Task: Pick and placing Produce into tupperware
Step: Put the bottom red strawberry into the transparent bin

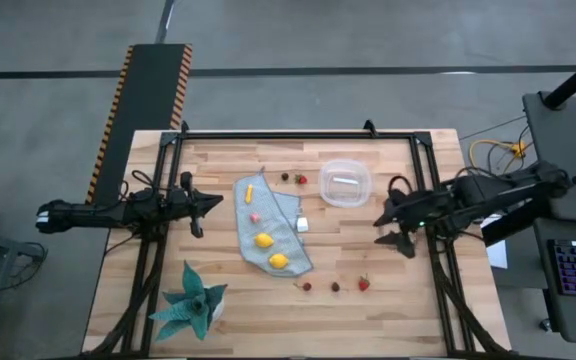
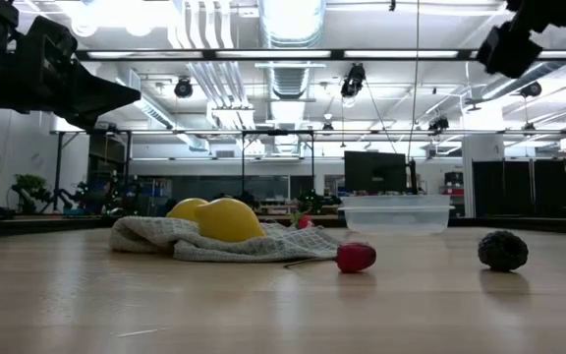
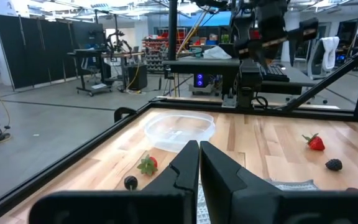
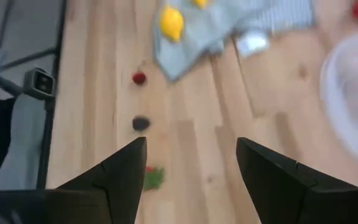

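**Empty grippers, food all over the table**

Looking down from the high view, we see our left gripper [image 1: 201, 208] at 9 o'clock on the table. Its two fingers [image 3: 188, 167] are pressed almost together, with just a thin slit between them, and they hold nothing. Our right gripper [image 1: 396, 228] is at 3 o'clock. Its fingers [image 4: 126, 168] are spread wide apart, and they hold nothing too. Both grippers hang above the wood and touch none of the food.

The tupperware [image 1: 345, 183] sits at about 1 o'clock, near the right gripper and just beside the cloth's far corner. We can see no food in it.

The grey-blue cloth [image 1: 283, 243] lies in the middle of the table. On it are two lemons [image 1: 264, 240] [image 1: 279, 261], one near the other, toward 6 o'clock. A yellow-orange stick [image 1: 249, 190] lies on the cloth toward 11 o'clock, and a tiny pink piece [image 1: 254, 216] sits between the stick and the lemons. A small white cube [image 1: 302, 224] rests at the cloth's edge, on the 3 o'clock side.

At 12 o'clock, a dark piece [image 1: 285, 177] and a red piece [image 1: 301, 179] sit side by side on bare wood, near the tupperware. At 5 o'clock, three more small pieces lie in a row: a red one [image 1: 307, 286], a dark one [image 1: 335, 287] and another red one [image 1: 363, 284].

A teal spiky plant [image 1: 193, 305] stands at 7 o'clock, well apart from everything else.
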